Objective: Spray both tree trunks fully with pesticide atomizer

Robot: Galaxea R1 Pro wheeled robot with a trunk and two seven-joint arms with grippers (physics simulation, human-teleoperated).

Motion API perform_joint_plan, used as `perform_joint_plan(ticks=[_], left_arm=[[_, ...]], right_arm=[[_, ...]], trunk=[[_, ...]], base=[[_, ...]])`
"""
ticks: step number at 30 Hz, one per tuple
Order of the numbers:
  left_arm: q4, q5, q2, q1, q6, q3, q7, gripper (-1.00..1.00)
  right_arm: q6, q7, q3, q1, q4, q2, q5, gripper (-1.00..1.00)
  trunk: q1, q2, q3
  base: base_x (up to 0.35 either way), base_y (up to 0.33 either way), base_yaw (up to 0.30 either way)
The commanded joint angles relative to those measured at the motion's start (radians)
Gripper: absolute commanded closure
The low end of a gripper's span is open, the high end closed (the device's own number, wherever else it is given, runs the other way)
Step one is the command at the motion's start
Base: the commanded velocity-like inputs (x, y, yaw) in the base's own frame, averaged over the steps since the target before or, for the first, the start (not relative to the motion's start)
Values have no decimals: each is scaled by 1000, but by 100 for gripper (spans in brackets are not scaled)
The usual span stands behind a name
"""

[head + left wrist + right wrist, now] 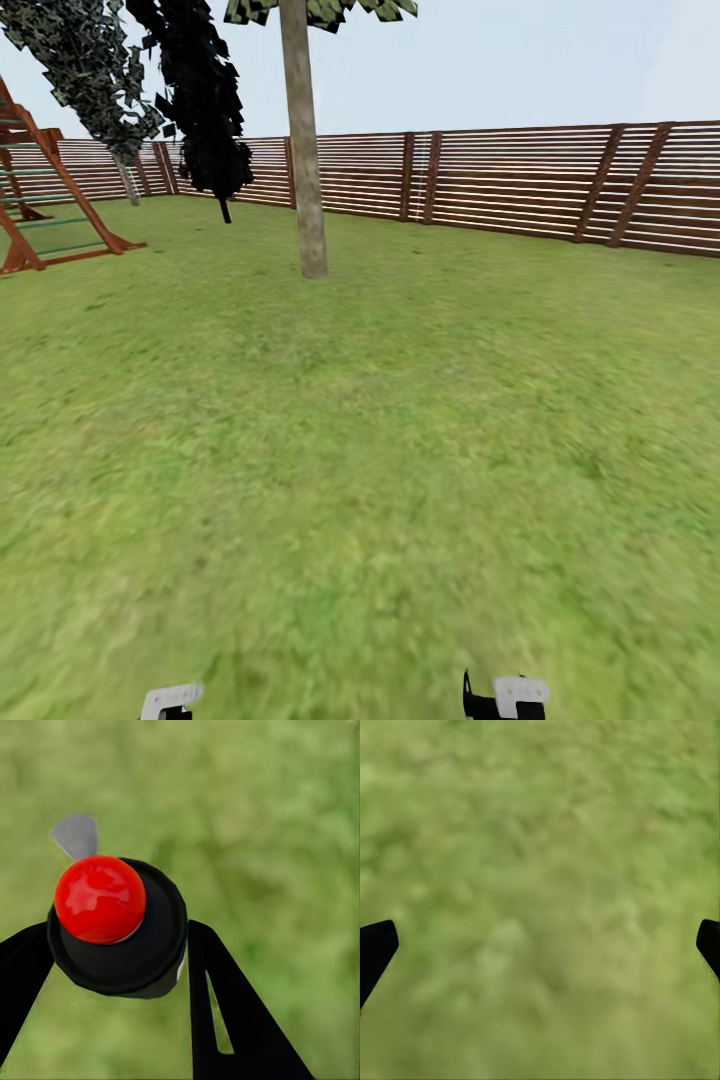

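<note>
Atomizer between the two dark fingers of the left claw, seen from above in the left wrist view: black round body, red cap on top, a small grey part sticking out past it. Fingers close on both sides of the body, so judged as clamped on it, off the grass. Right claw with its tips far apart, nothing between them, only blurred lawn under it.

Step in hand, as a judgement: pickup done, now the way toward the first tree. No spray cloud visible anywhere, so spraying not yet begun on any trunk.

In the head view, one thick pale trunk straight ahead but well apart from the robot, standing on the lawn in front of the slat fence. Crown cut off by the upper edge. To its left a black cone tree and another dark-leaved tree further left, then a red-brown wooden frame at the edge. Second thick trunk not identified here.

Next move calls for: rolling closer to the pale trunk, raising the left arm, turning the nozzle toward the bark, then pressing to spray. Nozzle direction hard to tell from here.
</note>
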Motion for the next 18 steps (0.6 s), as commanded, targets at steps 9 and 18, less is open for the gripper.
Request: perform_joint_plan(ticks=[9, 18], left_arm=[[1, -3, 0, -1, -3, 9, -7, 100], [1, -3, 0, -1, -3, 9, -7, 100]], right_arm=[[-1, -7, -5, -1, 1, 0, 11, -100], [-1, -7, -5, -1, 1, 0, 11, -100]], trunk=[[0, 0, -1], [0, 0, -1]], base=[[338, 0, 0], [338, 0, 0]])
